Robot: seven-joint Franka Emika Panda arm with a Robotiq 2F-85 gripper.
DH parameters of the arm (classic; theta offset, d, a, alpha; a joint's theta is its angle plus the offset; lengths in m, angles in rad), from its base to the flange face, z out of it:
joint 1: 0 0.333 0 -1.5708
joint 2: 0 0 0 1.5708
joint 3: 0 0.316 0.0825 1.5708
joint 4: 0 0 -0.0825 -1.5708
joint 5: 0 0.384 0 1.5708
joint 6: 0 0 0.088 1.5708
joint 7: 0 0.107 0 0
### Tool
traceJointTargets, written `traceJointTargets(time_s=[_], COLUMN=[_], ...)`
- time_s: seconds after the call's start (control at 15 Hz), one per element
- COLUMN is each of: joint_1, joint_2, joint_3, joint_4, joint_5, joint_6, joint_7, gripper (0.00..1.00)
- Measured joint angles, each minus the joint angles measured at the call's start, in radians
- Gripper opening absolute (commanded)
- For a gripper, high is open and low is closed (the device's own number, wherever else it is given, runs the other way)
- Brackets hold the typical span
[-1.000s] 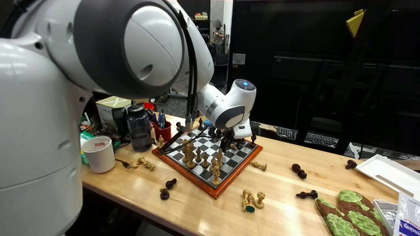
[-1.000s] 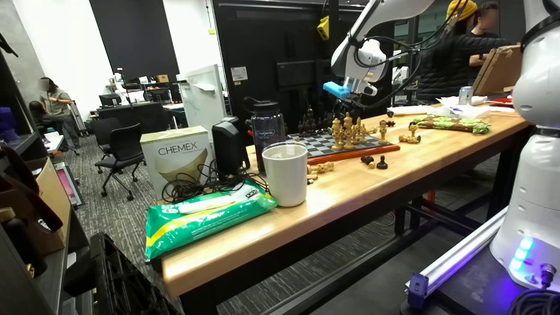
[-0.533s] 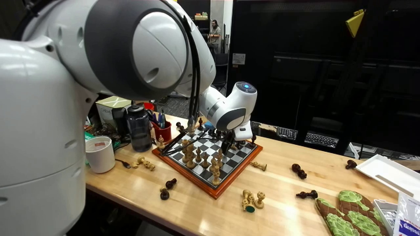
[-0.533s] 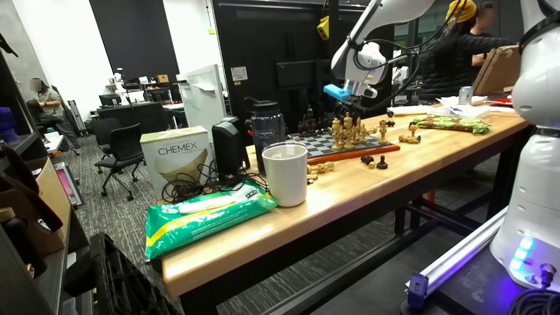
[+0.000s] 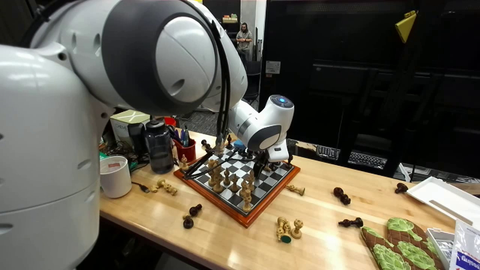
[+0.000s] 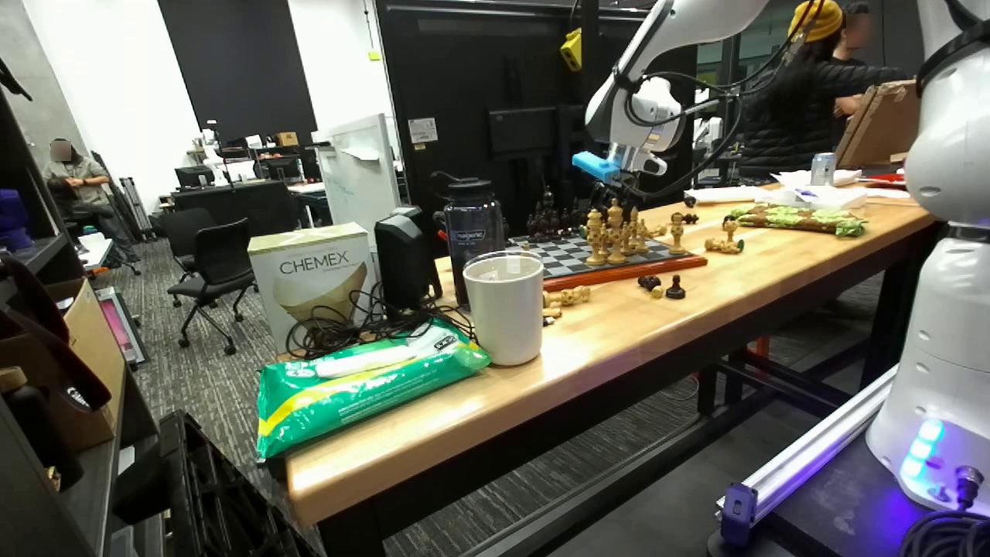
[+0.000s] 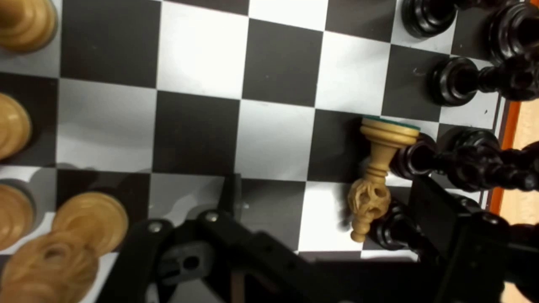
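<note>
My gripper (image 7: 332,191) is open and empty in the wrist view, pointing down over the chessboard (image 7: 198,130). A light carved chess piece (image 7: 370,198) lies on its side between the two fingers, nearer the right one, against dark standing pieces (image 7: 457,82). Light pieces (image 7: 90,219) stand at the left. In an exterior view the gripper (image 5: 259,167) is low over the board (image 5: 271,195), with the lying piece (image 5: 267,168) beside the fingers. In an exterior view the gripper (image 6: 607,189) is above the board (image 6: 626,271), its fingertips partly hidden behind light pieces (image 6: 616,232).
Loose chess pieces (image 5: 296,189) lie around the board. A white cup (image 5: 115,180), dark bottle (image 5: 158,148) and red pen holder (image 5: 186,150) stand at the left. An oven mitt (image 5: 405,243) and white tray (image 5: 446,195) are at the right. A cable hangs along the arm.
The gripper has barely moved in an exterior view. The chess pieces have not visibly moved. A person in the background has shifted.
</note>
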Motion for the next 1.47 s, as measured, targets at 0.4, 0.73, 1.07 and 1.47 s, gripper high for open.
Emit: traceJointTargets(time_s=[0.4, 0.73, 1.07, 1.47], joint_1=[-0.003, -0.003, -0.003, 0.007], joint_2=[-0.001, -0.001, -0.001, -0.005], joint_3=[-0.001, -0.002, -0.002, -0.01], joint_4=[0.011, 0.019, 0.02, 0.02], joint_5=[0.0, 0.0, 0.0, -0.056], joint_6=[-0.025, -0.04, -0.041, -0.033], joint_7=[-0.004, -0.004, -0.006, -0.013], gripper=[0.39, 0.01, 0.06, 0.06])
